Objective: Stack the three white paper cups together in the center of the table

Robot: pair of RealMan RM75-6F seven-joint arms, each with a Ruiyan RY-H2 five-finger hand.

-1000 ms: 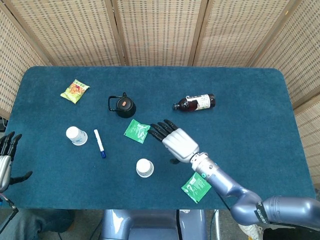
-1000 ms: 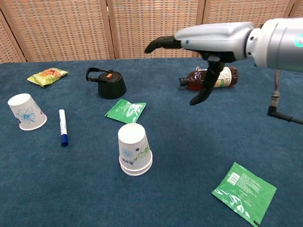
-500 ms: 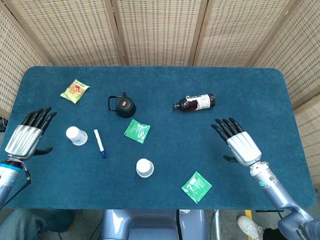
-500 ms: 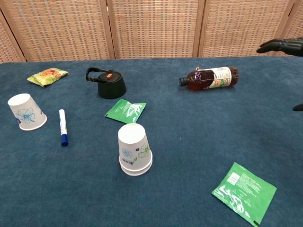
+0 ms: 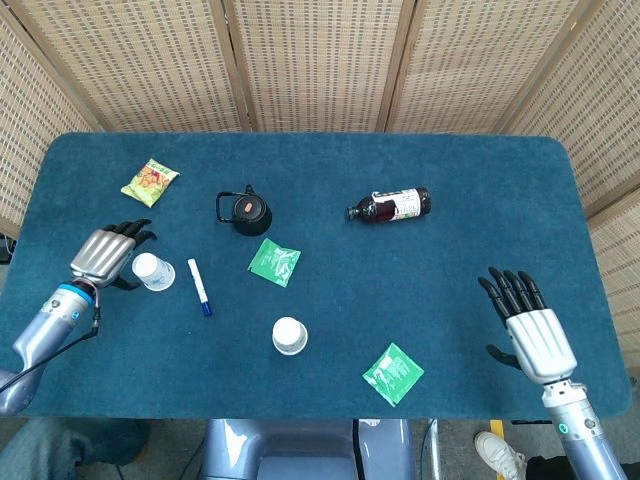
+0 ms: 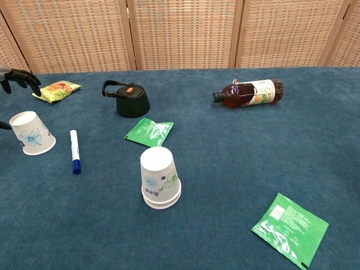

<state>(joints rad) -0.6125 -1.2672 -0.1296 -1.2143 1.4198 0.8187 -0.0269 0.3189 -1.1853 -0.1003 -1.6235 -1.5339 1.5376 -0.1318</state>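
White cups (image 6: 160, 177), blue-green floral print; teal table (image 5: 480, 200); green packets (image 6: 290, 228), perhaps foil.

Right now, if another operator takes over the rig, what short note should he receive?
Left hand: fingers apart, holds nothing, close beside the single cup at table left; contact cannot be judged.
Right hand: open, holds nothing, over the table's right edge.
Cup stack: upside down near the table centre; it looks like two nested cups.
Done: apparently two cups stacked.
Left: grip the single cup, which also stands upside down, and set it over the stack.
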